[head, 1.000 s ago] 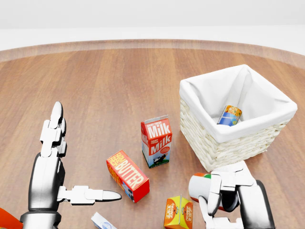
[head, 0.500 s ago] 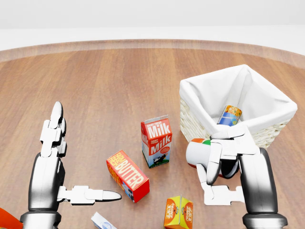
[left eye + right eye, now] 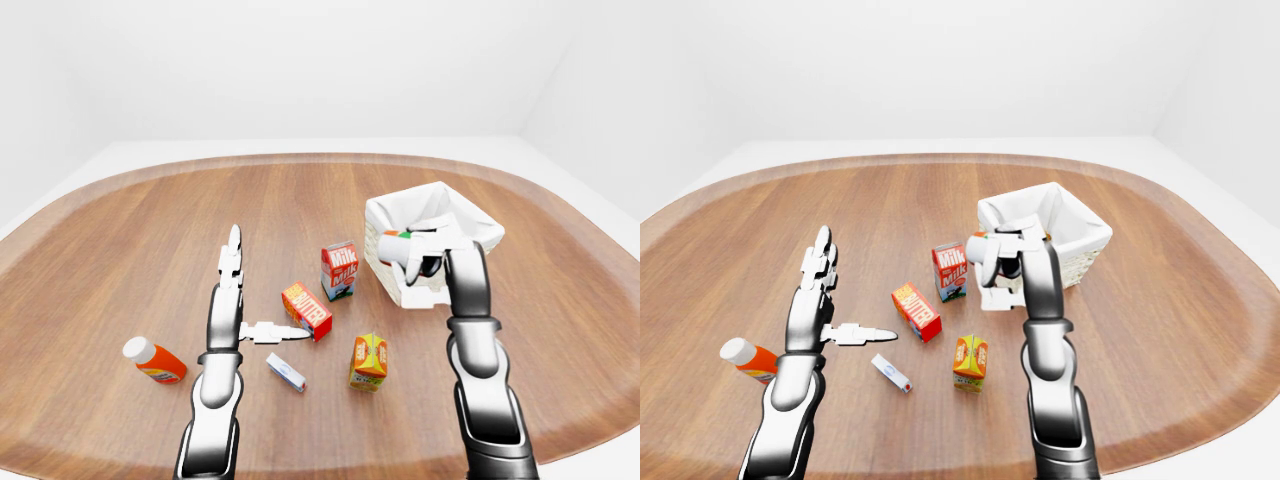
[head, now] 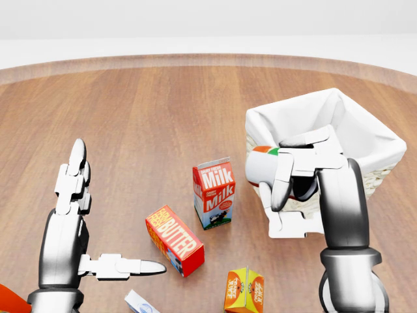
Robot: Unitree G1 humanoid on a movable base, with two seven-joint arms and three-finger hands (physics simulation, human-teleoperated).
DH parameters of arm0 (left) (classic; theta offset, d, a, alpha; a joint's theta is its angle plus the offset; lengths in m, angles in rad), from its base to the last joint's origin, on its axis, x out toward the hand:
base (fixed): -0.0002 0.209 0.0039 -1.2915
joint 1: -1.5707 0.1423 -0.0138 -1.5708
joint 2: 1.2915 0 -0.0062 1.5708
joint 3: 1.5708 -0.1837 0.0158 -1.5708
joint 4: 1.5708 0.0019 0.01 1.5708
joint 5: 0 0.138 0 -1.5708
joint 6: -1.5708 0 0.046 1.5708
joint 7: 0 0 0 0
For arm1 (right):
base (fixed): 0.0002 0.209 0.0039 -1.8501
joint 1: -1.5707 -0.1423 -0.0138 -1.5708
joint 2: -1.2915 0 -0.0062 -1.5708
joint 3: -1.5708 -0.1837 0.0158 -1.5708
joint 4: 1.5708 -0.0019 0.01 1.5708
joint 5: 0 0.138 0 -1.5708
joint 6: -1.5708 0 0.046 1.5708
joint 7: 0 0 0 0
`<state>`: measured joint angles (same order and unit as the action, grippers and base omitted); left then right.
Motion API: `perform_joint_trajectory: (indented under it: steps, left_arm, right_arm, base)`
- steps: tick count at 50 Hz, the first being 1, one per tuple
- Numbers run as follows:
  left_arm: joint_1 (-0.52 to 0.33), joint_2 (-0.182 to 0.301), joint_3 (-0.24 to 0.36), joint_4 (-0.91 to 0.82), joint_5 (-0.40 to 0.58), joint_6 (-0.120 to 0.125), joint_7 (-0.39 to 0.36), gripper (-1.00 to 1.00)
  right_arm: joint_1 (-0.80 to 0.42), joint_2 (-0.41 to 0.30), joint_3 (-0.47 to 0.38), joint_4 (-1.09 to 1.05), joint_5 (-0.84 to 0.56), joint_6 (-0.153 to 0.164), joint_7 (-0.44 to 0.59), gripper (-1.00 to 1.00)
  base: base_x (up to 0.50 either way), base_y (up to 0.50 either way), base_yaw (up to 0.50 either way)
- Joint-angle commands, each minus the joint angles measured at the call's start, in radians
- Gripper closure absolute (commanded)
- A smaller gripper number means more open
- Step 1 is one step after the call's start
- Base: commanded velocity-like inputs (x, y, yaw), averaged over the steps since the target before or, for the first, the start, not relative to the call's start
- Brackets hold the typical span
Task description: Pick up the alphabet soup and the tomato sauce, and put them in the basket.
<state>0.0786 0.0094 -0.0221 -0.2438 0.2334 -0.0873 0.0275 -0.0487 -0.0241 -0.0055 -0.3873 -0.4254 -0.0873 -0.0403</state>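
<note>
My right hand (image 4: 287, 195) is shut on the tomato sauce can (image 4: 259, 164), a white can with a red and green end. It holds the can on its side in the air, level with the near-left rim of the basket (image 4: 339, 98), a white wicker basket with a cloth liner. The hand and can cover the part of the basket's inside where a blue and orange can showed earlier, so that can is hidden now. At the left of the head view my left hand (image 4: 120, 207) hovers open over the table with nothing in it.
On the wooden table stand a milk carton (image 4: 214, 192), a red butter box (image 4: 174, 239), an orange juice carton (image 4: 244, 290), a small white box (image 4: 140, 303) and an orange bottle (image 3: 155, 362) lying at the left. The table's curved edge runs along the top.
My right hand has risen from the table beside the juice carton, carrying the can up to the basket's rim. It now hides the can inside. The left hand has not moved.
</note>
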Motion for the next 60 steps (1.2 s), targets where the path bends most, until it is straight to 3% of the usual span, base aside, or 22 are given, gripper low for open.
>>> perform_joint_trajectory:
  steps: [1,42,60]
  left_arm:
    - [0.0,0.0,0.001,0.0,0.003,0.0,0.001,-1.0]
    - [0.0,0.001,0.001,0.0,0.003,0.0,0.001,-1.0]
    - [0.0,0.001,0.001,0.0,0.003,0.0,0.001,-1.0]
  right_arm:
    - [-0.123,-0.015,-0.007,0.057,-0.01,0.0,-0.026,1.0]
    - [-0.506,-0.138,-0.048,0.525,-0.25,0.0,-0.237,1.0]
    - [-0.703,-0.2,-0.025,0.882,-0.446,0.0,-0.408,1.0]
  base:
    - [0.0,0.0,0.0]
    - [0.0,0.0,0.0]
    - [0.0,0.0,0.0]
